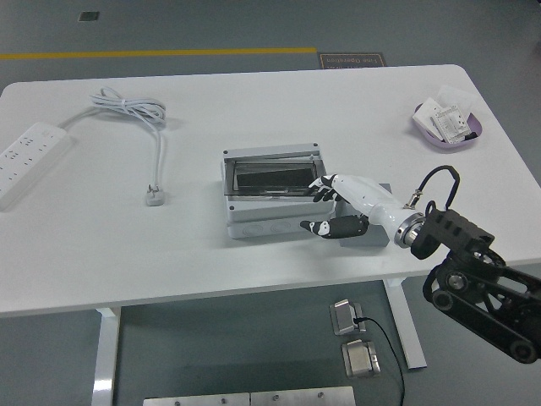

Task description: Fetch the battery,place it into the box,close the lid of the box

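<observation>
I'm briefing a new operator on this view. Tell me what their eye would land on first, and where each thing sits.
First the right hand, white with dark fingertips, reaching in from the lower right to the right end of the grey box at the table's middle, its fingers spread by the dark lid and grasping nothing. Next, the white power strip at the far left with its coiled cable, and the purple dish of small packets at the far right.
</observation>
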